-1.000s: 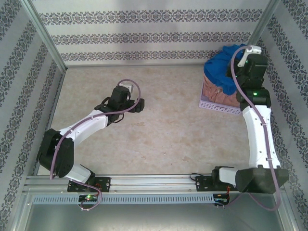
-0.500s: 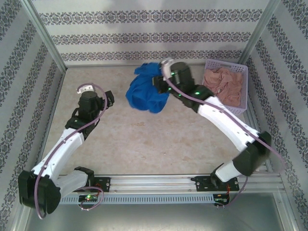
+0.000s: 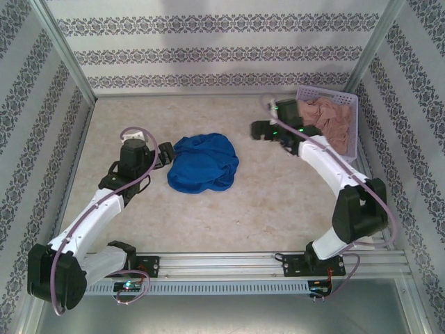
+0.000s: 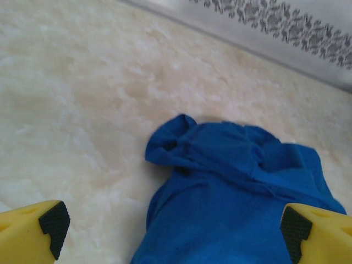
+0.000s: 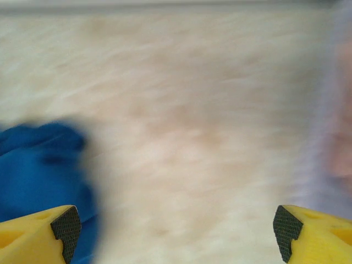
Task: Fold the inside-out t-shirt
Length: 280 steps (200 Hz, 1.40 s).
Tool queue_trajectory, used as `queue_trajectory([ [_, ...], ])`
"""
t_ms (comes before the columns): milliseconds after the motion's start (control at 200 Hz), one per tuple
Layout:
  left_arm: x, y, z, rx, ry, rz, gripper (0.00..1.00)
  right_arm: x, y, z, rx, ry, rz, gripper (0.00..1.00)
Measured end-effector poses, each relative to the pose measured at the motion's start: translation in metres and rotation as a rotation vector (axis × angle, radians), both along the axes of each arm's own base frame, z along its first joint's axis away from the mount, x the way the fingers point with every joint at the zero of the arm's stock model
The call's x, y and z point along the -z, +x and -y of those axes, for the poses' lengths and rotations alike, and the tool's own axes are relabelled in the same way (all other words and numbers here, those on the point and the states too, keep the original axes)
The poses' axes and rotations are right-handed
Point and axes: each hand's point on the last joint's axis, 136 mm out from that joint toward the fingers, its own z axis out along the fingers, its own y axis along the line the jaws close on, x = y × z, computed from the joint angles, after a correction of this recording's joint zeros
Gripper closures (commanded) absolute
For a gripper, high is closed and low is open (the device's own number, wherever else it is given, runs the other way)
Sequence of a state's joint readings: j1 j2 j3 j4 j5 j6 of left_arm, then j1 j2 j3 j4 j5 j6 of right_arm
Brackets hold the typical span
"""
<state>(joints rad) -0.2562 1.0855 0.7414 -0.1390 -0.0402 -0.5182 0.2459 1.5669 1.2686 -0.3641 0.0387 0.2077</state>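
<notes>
Top external: the royal-blue t-shirt (image 3: 203,163) lay crumpled mid-way across the bench (image 3: 278,202), with the left pincer (image 3: 165,154) just beside it and the right pincer (image 3: 258,131) apart. Both gaped wide, holding nothing. Flattening appeared due, and the next move called for gripping 2 edges.

Right gripper (image 5: 176,231) spread wide; blue t-shirt (image 5: 38,181) lies left.

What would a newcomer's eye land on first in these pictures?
The royal-blue t-shirt stands out first, a crumpled heap near the middle of the pale table. The left gripper sits open right at the heap's left edge, while the right gripper, also open, hangs apart from it to the right. Beyond that one, a lavender basket in the far right corner holds a pinkish-beige garment.
</notes>
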Motion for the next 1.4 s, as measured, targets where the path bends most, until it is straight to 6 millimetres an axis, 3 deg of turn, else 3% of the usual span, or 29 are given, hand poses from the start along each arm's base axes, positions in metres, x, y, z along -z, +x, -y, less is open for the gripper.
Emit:
queue_trajectory([
  [45, 0.005, 0.002, 0.004, 0.012, -0.001, -0.013, 0.0, 0.0, 0.008, 0.028, 0.068, -0.059, 0.008, 0.09],
  [100, 0.011, 0.003, 0.008, 0.025, 0.0, -0.031, 0.0, 0.006, 0.018, 0.049, 0.117, -0.127, -0.001, 0.1],
  [265, 0.017, 0.006, 0.016, 0.051, -0.005, -0.049, 0.03, 0.056, 0.043, 0.074, 0.146, -0.279, -0.119, 0.14],
  [365, 0.015, 0.008, 0.022, 0.082, -0.009, -0.051, 0.04, 0.087, 0.045, 0.087, 0.136, -0.344, -0.212, 0.19],
  [440, 0.014, 0.012, 0.028, 0.11, -0.012, -0.056, 0.04, 0.099, 0.041, 0.105, 0.139, -0.391, -0.266, 0.24],
  [670, 0.029, 0.008, 0.043, 0.185, -0.017, -0.117, 0.08, 0.098, 0.029, 0.169, 0.22, -0.487, -0.345, 0.36],
  [799, 0.041, 0.002, 0.046, 0.216, -0.01, -0.165, 0.11, 0.096, 0.026, 0.181, 0.245, -0.495, -0.355, 0.32],
  [889, 0.053, -0.002, 0.047, 0.226, -0.003, -0.207, 0.12, 0.089, 0.028, 0.162, 0.204, -0.462, -0.326, 0.24],
  [969, 0.064, -0.007, 0.046, 0.227, 0.001, -0.243, 0.14, 0.075, 0.026, 0.123, 0.131, -0.435, -0.262, 0.21],
  [1034, 0.074, -0.012, 0.043, 0.222, 0.01, -0.273, 0.18, 0.06, 0.017, 0.074, 0.026, -0.406, -0.188, 0.2],
  [1174, 0.101, -0.022, 0.038, 0.211, 0.03, -0.345, 0.28, 0.026, -0.016, -0.06, -0.3, -0.204, -0.041, 0.26],
  [1224, 0.11, -0.022, 0.038, 0.211, 0.035, -0.372, 0.32, 0.02, -0.025, -0.096, -0.388, -0.123, -0.016, 0.29],
  [1309, 0.126, -0.023, 0.039, 0.213, 0.037, -0.414, 0.41, 0.026, -0.035, -0.137, -0.492, -0.026, -0.031, 0.33],
  [1399, 0.14, -0.022, 0.042, 0.229, 0.034, -0.456, 0.51, 0.047, -0.037, -0.162, -0.534, 0.035, -0.08, 0.39],
])
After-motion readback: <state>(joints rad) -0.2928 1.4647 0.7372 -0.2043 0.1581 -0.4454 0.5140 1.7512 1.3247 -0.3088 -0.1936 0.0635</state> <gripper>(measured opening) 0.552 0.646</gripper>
